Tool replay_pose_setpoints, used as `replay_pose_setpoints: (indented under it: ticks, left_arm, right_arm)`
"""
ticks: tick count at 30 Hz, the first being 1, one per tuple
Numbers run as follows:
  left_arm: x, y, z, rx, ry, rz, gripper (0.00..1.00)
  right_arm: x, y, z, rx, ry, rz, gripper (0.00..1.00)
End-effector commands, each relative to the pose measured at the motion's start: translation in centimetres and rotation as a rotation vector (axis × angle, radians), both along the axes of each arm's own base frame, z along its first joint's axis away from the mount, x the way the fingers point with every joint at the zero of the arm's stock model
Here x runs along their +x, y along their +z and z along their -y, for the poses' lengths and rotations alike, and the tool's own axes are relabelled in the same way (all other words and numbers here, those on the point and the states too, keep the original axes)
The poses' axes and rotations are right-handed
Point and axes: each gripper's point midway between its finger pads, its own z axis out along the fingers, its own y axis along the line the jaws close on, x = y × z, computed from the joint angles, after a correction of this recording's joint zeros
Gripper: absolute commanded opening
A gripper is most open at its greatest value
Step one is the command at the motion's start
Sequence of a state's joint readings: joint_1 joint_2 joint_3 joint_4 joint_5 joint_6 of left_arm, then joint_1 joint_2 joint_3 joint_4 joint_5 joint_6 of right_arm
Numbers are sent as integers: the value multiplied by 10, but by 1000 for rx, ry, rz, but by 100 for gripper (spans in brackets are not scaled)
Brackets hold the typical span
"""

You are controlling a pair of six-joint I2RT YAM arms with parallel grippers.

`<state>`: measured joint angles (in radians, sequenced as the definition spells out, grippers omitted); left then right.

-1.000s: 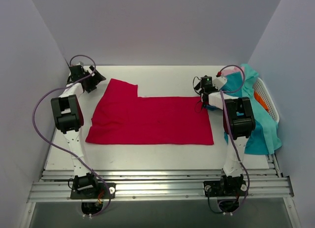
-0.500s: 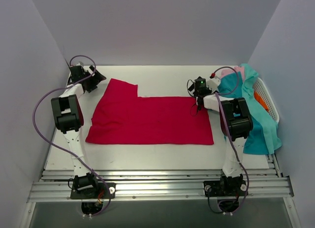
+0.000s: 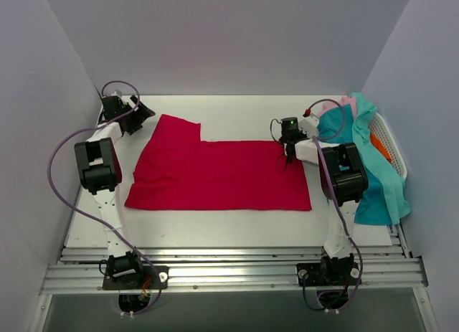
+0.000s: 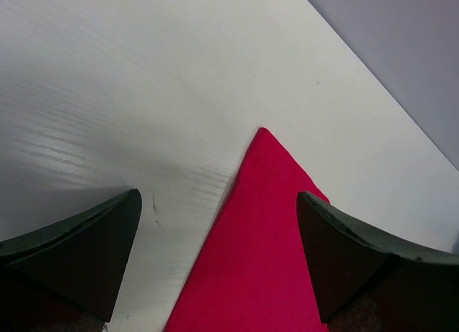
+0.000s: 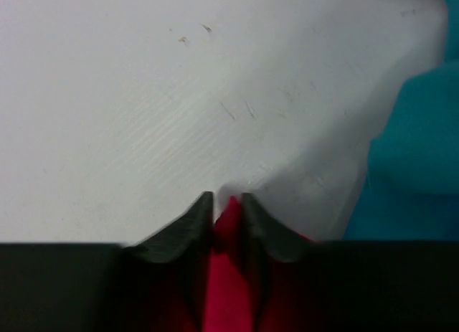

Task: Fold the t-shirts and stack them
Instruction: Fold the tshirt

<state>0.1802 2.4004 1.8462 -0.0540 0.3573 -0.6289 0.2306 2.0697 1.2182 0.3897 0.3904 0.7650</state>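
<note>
Spread t-shirt (image 3: 215, 176) lies mid table (image 3: 237, 113); right gripper (image 3: 287, 158) at its far-right corner; t-shirt pile (image 3: 378, 185) over basket (image 3: 394, 150) at right edge.

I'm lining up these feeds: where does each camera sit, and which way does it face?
Top external: above, behind the bases, looking down at the table; both arms show.
Left wrist: on the left gripper, looking down at the red t-shirt corner; open fingers show.
Right wrist: on the right gripper, facing down; fingers pinch the red t-shirt, teal t-shirts beside.
Shared: the red t-shirt, all three.
</note>
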Motion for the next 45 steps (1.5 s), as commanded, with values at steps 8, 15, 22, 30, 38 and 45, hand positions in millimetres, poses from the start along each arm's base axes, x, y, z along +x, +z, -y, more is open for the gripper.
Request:
replay_pose_setpoints:
  ticks: [8,15,22,30,38,45]
  left_arm:
    - [-1,-11,-2,-40,-6,-10,100]
    - [2,-12,0,-41,-22,-9,89]
    - [13,-18,27,10,-140,-85,88]
    - [12,-24,51,115,-217,-153,84]
    - [9,-20,59,223,-202,-187,78]
    - [7,-25,62,215,-213,-207,65]
  right_arm:
    - [-28,-18,13,-36,-28,-96,0]
    - [-30,-22,18,-36,-30,-103,0]
    - [-28,-14,21,-29,-30,-87,0]
    - [-27,-12,21,-11,-27,-77,0]
    - [-26,-6,22,6,-21,-65,0]
    - [-27,-5,23,14,-20,-58,0]
